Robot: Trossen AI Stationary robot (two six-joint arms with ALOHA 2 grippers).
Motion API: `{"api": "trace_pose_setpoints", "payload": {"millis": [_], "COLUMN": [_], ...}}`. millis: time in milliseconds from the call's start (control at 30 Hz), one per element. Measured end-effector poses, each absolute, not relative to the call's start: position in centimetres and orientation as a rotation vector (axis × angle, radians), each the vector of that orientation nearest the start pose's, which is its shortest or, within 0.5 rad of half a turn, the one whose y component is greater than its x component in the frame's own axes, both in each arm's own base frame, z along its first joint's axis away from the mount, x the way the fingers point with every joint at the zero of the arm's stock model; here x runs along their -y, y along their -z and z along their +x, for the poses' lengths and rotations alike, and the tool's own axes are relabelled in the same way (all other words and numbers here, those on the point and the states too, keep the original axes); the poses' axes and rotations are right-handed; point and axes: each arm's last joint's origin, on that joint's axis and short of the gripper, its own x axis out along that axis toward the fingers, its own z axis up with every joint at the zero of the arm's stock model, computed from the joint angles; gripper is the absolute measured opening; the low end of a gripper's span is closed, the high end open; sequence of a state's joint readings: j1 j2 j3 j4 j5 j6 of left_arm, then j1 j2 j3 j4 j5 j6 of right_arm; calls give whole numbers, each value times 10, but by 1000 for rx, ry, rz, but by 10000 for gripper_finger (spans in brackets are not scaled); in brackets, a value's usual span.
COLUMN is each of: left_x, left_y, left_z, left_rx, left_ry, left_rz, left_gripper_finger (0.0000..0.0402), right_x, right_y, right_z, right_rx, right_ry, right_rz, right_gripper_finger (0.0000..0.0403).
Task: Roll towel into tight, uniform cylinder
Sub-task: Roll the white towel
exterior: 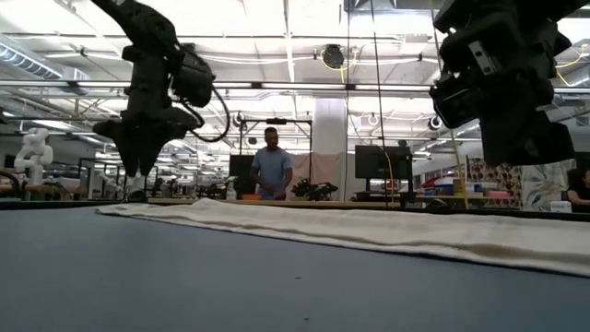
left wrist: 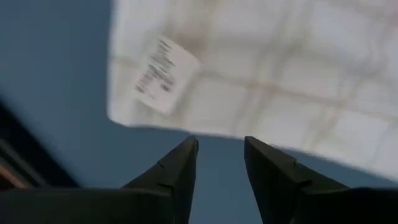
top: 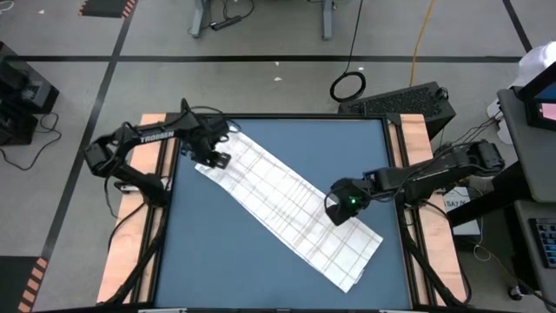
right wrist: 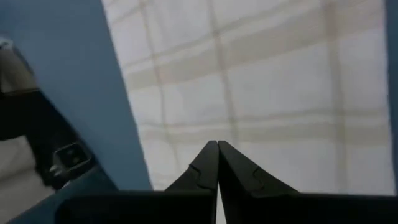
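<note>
While the towel [top: 287, 209] lies flat, left hand [top: 217, 161] gapes narrowly, right hand [top: 340, 211] closed empty.

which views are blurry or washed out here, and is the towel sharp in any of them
Left wrist view: towel and its label smeared, print unreadable. Right wrist view: grid lines soft, shut right gripper crisper. Low view: bright ceiling lights glare, arms nearly silhouettes. High view: evenly lit, towel's grid clearest, left gripper at its far end.
</note>
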State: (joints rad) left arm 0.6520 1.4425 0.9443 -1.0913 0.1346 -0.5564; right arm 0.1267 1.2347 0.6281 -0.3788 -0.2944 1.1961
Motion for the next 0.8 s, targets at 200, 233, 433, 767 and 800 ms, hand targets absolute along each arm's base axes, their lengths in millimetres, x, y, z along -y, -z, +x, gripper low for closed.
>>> {"api": "trace_pose_setpoints", "payload": {"millis": [200,233,433,767,800], "left_x": [-158,-161,-181,-185,-184], "left_y": [-205,-205,-206,-217,-216], "left_z": [164,162,168,193,193], "left_rx": [-1334,-1325,-1150,-916,-927], "left_ry": [-838,-836,-775,-526,-513], "left_rz": [-1101,-1096,-997,-906,-893], "left_gripper_finger": [141,141,141,141,141], "right_x": [-27,-25,-14,-29,-33], "right_y": [-190,-192,-203,-212,-211], "right_z": [221,222,230,216,211], "right_rx": [-1038,-1015,-848,-866,-926], "right_ry": [243,238,256,325,326], "right_rz": [1226,1237,1333,1465,1473], "right_gripper_finger": [0,0,0,9,13]}}
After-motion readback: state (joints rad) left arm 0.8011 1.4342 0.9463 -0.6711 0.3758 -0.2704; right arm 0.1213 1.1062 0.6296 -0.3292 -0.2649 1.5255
